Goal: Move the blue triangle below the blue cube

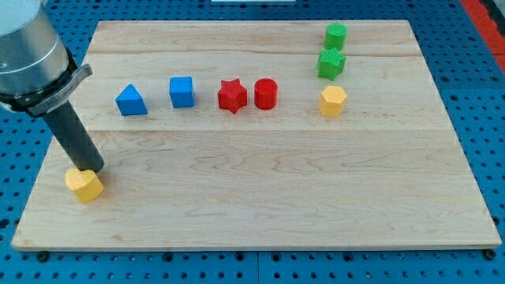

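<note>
Blue plastic is what I am after: the small blue triangle block (131, 101) sits on the pale wooden desk (260, 189) toward the view's upper left, with the blue cube block (181, 91) just beside it on the view's right, the two apart by a narrow gap. They open a row that runs on rightward with a red star block (232, 95) and a red cylinder block (266, 93).

My end effector is a plain dark rod with no jaws, so there is nothing to open or close. My tip (89, 170) rests low at the view's left, touching or just behind a yellow block (84, 184) near the desk's left edge; its shape I cannot settle.

From my tip the triangle lies up and slightly to the view's right, well apart. I judge the move turns on this: the triangle must travel down and to the right to end under the cube, so I need my tip on its upper-left side first, which means circling round it from below without nudging it. The desk beneath the cube looks free.
</note>
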Controlling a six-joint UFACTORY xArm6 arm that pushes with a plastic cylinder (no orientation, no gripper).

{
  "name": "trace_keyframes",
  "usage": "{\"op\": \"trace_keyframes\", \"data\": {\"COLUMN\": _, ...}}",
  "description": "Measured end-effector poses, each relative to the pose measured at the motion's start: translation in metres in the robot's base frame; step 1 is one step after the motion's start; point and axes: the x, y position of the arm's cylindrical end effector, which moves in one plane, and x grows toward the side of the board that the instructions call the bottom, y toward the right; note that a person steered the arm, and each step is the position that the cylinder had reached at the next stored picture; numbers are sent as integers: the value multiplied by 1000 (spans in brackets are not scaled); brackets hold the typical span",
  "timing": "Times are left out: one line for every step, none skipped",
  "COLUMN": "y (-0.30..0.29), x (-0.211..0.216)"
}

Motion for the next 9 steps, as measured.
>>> {"op": "trace_keyframes", "data": {"y": -5, "x": -16}}
{"op": "trace_keyframes", "data": {"y": -19, "x": -53}}
{"op": "trace_keyframes", "data": {"y": -39, "x": -108}}
{"op": "trace_keyframes", "data": {"y": -22, "x": -153}}
{"op": "trace_keyframes", "data": {"y": 33, "x": -155}}
{"op": "trace_keyframes", "data": {"y": 74, "x": -126}}
{"op": "trace_keyframes", "data": {"y": 78, "x": -112}}
{"op": "trace_keyframes", "data": {"y": 32, "x": -141}}
{"op": "trace_keyframes", "data": {"y": -13, "x": -125}}
